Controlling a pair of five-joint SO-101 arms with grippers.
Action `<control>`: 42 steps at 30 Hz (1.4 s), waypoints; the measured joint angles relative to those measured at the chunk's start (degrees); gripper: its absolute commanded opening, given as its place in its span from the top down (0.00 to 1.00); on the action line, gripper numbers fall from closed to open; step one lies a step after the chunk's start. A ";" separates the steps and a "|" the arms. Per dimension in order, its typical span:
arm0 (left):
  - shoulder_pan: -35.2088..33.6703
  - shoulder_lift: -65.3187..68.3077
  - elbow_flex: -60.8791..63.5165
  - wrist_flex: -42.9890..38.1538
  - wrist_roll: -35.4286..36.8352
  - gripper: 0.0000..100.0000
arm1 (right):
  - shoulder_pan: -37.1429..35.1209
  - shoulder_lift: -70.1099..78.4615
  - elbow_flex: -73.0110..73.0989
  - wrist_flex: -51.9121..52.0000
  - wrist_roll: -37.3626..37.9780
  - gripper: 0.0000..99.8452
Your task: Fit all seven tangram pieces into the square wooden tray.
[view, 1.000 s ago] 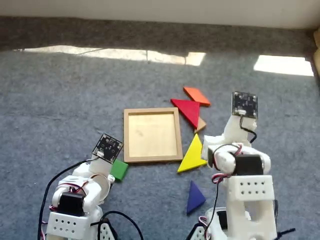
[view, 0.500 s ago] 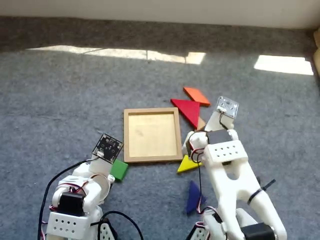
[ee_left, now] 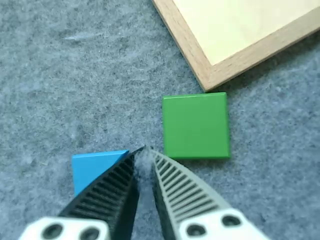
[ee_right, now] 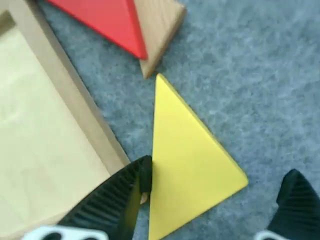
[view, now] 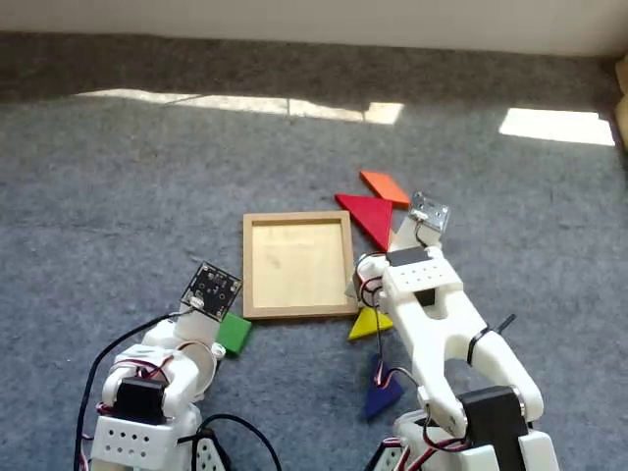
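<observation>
Right gripper [ee_right: 220, 180]: jaws held wide apart astride the yellow triangle [ee_right: 185, 165]; nothing is clamped
Yellow triangle: laid flat on the carpet just outside the rim of the square wooden tray [ee_right: 72, 95], its sharp tip aimed at the red triangle [ee_right: 105, 20] and the plain wooden piece [ee_right: 160, 30]
Left gripper [ee_left: 146, 152]: fingers brought together on nothing, poised between the green square [ee_left: 196, 125] and the light blue triangle [ee_left: 97, 167]
Tray: no piece is seated in it
Step in hand: judged to be the pickup of the yellow triangle
Grip: the jaws should be lowered to the carpet before closing, since the piece is thin; a slow squeeze is advised, as slanted edges may let it slide out or be shoved against the rim
Right wrist view: one finger is seen right at the triangle's tray-side edge, the other on carpet past the far corner; in the high view this is covered by the arm
High view: the orange piece [view: 386, 186] beyond the red triangle and the dark blue triangle [view: 381, 392] near the right arm's base are laid out
Left wrist view: the light blue triangle, tucked under the left arm, is revealed
</observation>
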 measured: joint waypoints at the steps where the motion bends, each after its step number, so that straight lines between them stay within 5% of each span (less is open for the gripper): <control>1: 0.00 0.00 0.00 0.00 0.00 0.99 | 0.00 0.00 0.00 -0.35 0.00 0.62; 19: 0.00 0.00 0.00 0.00 0.00 0.99 | -2.20 0.62 0.00 -0.97 -2.64 0.62; 25: 0.00 0.00 0.00 0.00 0.00 0.99 | -2.37 0.62 0.00 -0.97 -2.64 0.75; 42: 0.00 0.00 0.00 0.00 0.00 0.99 | -1.23 0.62 0.00 -0.79 -0.79 0.76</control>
